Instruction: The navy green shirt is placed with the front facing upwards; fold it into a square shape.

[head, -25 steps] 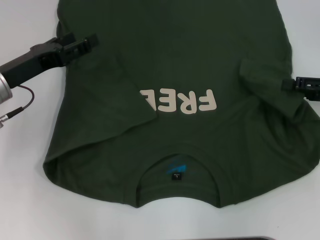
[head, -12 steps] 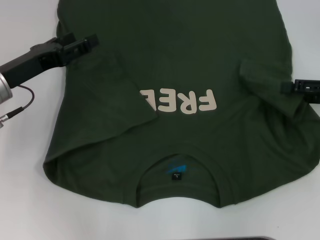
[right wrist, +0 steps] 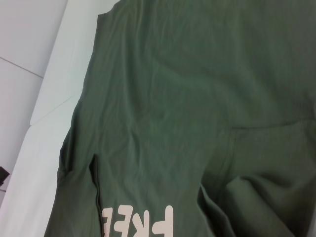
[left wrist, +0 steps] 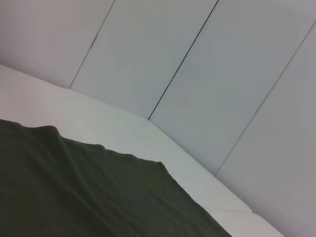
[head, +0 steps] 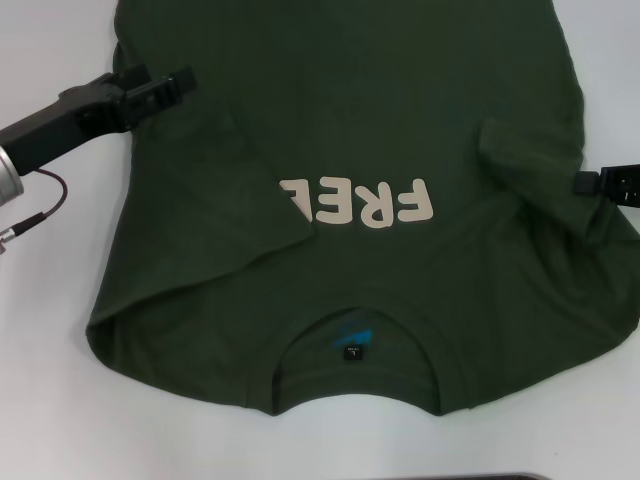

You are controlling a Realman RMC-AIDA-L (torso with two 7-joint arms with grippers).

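Note:
The navy green shirt [head: 350,120] lies front up on the white table [head: 60,330], with cream "FREE" lettering [head: 360,203] and the collar label [head: 352,350] towards me. Both sleeves are folded in over the body: the left sleeve [head: 240,200] and the right sleeve [head: 530,165]. My left gripper [head: 160,85] is open and empty at the shirt's left edge. My right gripper [head: 592,184] is at the shirt's right edge, just outside the folded sleeve. The shirt also shows in the left wrist view [left wrist: 74,192] and the right wrist view [right wrist: 173,98].
A thin cable [head: 40,212] hangs from the left arm over the table. A dark object [head: 500,477] sits at the near table edge. Pale wall panels [left wrist: 197,59] rise behind the table's far edge.
My right gripper has partly closed beside the folded right sleeve, which stays in place. The left gripper has not moved.

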